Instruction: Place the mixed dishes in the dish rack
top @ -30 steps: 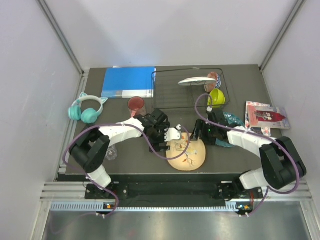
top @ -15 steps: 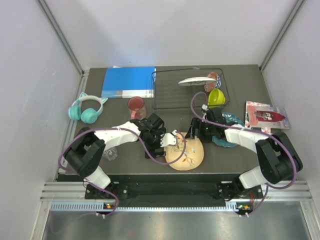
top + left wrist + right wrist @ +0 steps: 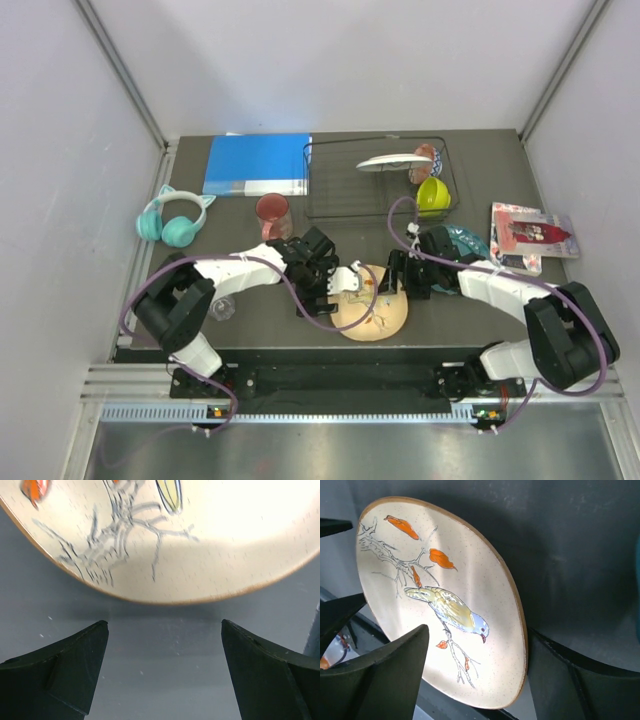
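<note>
The peach plate point(image 3: 372, 318), painted with a bird on a branch, lies near the table's front edge between both arms. My right gripper point(image 3: 393, 284) is open and straddles its right rim. In the right wrist view the peach plate point(image 3: 445, 600) is tilted, its edge resting against my right finger point(image 3: 560, 680). My left gripper point(image 3: 165, 625) is open, its tips on the table just short of the plate's left rim point(image 3: 165, 597). The dish rack point(image 3: 345, 195) holds the white plate point(image 3: 393, 162), the lime bowl point(image 3: 433, 195) and the red patterned bowl point(image 3: 425, 157).
The red tumbler point(image 3: 272, 211) stands left of the rack. The clear glass point(image 3: 222, 307) sits by the left arm's elbow. The teal scalloped plate point(image 3: 467, 243) lies partly under the right arm. Teal headphones point(image 3: 172, 220), a blue book point(image 3: 258, 165) and a red packet point(image 3: 530, 232) lie further out.
My right gripper has slid towards the front along the plate's right rim, and that edge now sits tilted up. My left gripper has crept slightly nearer the front, still open.
</note>
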### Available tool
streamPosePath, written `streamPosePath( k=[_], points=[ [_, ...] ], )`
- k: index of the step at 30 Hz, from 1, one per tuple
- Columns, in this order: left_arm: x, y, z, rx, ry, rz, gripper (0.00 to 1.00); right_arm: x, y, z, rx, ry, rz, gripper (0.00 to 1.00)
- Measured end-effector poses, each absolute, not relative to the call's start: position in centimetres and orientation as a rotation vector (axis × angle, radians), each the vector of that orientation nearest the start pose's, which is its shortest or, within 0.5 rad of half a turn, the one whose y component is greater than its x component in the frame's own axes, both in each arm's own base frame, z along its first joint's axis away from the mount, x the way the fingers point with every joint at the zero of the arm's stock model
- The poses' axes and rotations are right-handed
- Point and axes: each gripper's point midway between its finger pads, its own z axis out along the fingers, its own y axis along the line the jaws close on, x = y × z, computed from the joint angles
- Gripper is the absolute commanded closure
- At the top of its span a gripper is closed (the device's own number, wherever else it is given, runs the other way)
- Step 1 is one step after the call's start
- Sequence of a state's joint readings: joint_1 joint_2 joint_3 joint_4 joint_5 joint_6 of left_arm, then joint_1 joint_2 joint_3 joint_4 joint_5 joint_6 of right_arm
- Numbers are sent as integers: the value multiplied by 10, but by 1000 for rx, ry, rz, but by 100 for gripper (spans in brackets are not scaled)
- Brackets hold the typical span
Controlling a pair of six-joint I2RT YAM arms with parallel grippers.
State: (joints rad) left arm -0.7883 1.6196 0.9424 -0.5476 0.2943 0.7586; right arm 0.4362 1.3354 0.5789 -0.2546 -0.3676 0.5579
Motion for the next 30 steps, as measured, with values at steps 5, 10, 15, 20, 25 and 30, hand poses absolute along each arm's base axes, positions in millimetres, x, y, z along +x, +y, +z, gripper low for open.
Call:
streamPosePath(
  k=[5, 10, 15, 20, 25, 30],
  points=[
    [216, -257, 21, -2485, -2373, 515, 1, 208, 203, 32, -14, 2705, 925, 28],
    [216, -256, 18, -2474, -2324, 477, 1, 211, 207, 31, -25, 2682, 972, 35],
    [215, -256, 17, -2473, -2307, 441, 1, 214, 208, 32, -61, 2647, 991, 39],
    [215, -258, 16, -2447, -2325, 412, 1, 210, 205, 35, -124, 2644, 974, 39],
    [216, -260, 16, -2429, -2348, 397, 1, 199, 199, 39, -141, 2670, 956, 40],
    [217, -261, 16, -2419, -2359, 397, 1, 196, 199, 55, -152, 2635, 978, 40]
  ],
)
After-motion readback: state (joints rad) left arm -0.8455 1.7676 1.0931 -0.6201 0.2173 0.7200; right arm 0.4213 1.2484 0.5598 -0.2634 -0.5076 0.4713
